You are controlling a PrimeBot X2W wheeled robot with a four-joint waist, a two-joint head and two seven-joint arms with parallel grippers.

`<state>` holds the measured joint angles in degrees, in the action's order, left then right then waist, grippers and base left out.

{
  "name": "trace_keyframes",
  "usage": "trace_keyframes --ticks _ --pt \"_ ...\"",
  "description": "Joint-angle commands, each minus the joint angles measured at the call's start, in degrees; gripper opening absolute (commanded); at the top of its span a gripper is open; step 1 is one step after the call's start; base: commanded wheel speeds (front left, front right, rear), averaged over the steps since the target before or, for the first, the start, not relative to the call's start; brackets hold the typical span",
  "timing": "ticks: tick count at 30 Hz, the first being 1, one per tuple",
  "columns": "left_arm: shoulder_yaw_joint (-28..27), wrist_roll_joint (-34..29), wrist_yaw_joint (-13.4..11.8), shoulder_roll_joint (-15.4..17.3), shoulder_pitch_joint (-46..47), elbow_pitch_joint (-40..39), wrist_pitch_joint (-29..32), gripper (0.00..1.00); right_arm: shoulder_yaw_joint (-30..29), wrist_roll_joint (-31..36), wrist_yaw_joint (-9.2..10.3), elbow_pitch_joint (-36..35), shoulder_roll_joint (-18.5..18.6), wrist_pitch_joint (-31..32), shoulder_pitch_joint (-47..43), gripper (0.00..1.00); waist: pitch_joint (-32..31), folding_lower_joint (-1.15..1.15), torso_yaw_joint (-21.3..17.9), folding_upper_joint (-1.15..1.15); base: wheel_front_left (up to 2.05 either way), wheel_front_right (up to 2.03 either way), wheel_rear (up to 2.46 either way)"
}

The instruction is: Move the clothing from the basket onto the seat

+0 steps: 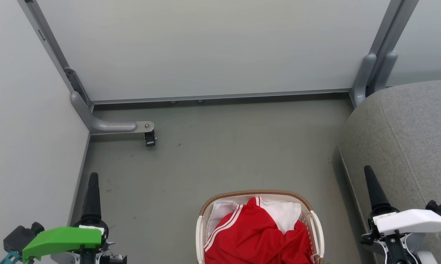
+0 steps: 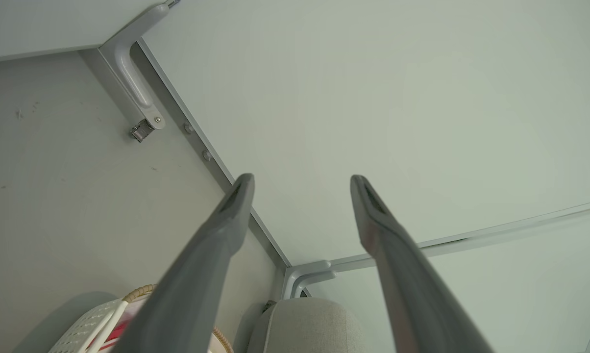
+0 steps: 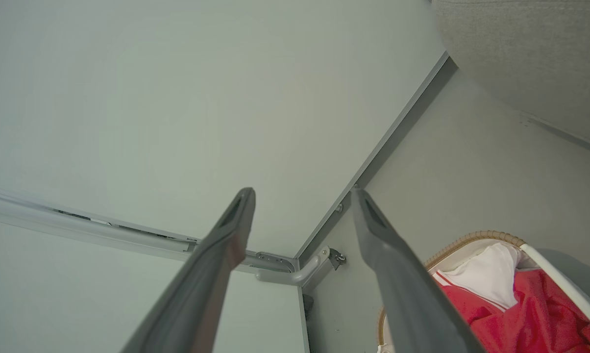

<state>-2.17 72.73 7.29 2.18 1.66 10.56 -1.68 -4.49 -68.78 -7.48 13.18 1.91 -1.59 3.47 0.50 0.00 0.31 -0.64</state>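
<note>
At eight o'clock in my head view the left gripper [image 1: 93, 178] hangs above the grey floor [image 1: 224, 146], fingers pointing to twelve. Through its wrist camera I see the two dark fingers spread wide apart, open, with the pale wall panel [image 2: 398, 98] behind them. At nine o'clock a grey metal foot with a small caster [image 1: 149, 138] juts out from the corner post.

At six o'clock the basket [image 1: 255, 192] stands on the floor, its near half cut off by the bottom edge. The clothing [image 1: 257, 234] lies heaped inside it: red fabric on top, a white panel toward one o'clock and a red-and-white stripe trim running across. A bit of white liner [image 1: 218, 212] shows at the basket's eleven o'clock side.

The seat [image 1: 407, 128] fills three to four o'clock, near the basket with a strip of floor between them. The right gripper [image 1: 369, 170] hovers over the seat's near edge at four o'clock, its fingers likewise splayed open in its wrist camera, gripping nothing.
</note>
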Motion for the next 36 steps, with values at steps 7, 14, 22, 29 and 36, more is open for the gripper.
trace_keyframes --ticks 7,14,22,29,36 --pt "0.6 -10.1 -0.8 0.4 -0.8 -2.4 -1.9 1.0 1.6 11.9 -0.02 -3.0 0.6 -1.9 -0.4 1.0 0.1 0.0 0.0 0.2 0.0 0.0 0.0" --pt "1.7 -18.5 -1.1 0.5 -1.9 -3.0 -3.2 1.0 2.5 18.2 -0.02 -2.9 0.6 -3.2 -0.9 1.0 0.1 0.0 0.1 0.24 0.0 0.0 0.0" --pt "2.3 -26.5 -1.8 0.5 -2.8 -3.1 -4.6 1.0 3.0 24.3 -0.02 -2.3 0.7 -4.7 -1.1 1.0 0.2 0.0 0.2 0.28 0.0 0.0 0.0" --pt "2.9 -32.3 -2.5 0.6 -3.3 -2.8 -5.7 1.0 3.4 30.1 -0.02 -2.1 0.8 -5.8 -1.3 1.0 0.3 0.0 0.3 0.32 0.0 0.0 0.0" --pt "3.3 -37.4 -3.0 0.6 -4.0 -2.4 -6.8 1.0 3.8 34.9 -0.02 -1.8 0.8 -6.9 -1.5 1.0 0.2 0.0 0.3 0.35 0.0 0.0 0.0"
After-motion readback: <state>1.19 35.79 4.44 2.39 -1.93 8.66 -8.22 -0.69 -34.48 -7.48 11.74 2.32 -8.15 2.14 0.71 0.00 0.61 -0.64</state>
